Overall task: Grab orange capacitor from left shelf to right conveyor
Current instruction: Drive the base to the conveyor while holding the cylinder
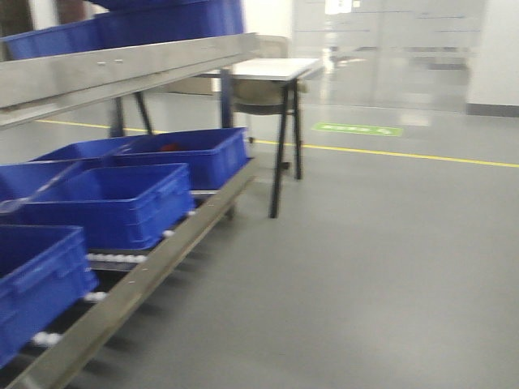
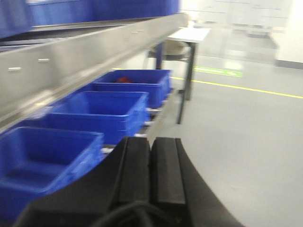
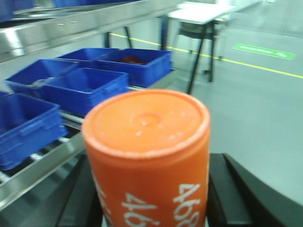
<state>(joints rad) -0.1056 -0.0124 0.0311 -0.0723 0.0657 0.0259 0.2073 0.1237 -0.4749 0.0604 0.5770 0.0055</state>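
The orange capacitor (image 3: 147,156), a cylinder with a flat top and white "4680" print, fills the right wrist view. My right gripper (image 3: 151,198) is shut on it, black fingers (image 3: 227,189) pressed against both sides. My left gripper (image 2: 150,161) is shut with nothing in it, its two black pads touching. The left shelf (image 1: 122,69) is a stainless-steel rack on my left, its rails also showing in the left wrist view (image 2: 94,52) and the right wrist view (image 3: 85,23). The right conveyor is out of view. Neither gripper shows in the front view.
Several blue bins (image 1: 122,203) sit on the shelf's lower roller rails, one holding something red (image 1: 170,147). A white table with black legs (image 1: 272,73) stands beyond the shelf end. Grey floor (image 1: 389,259) with a yellow line (image 1: 405,154) spreads to the right.
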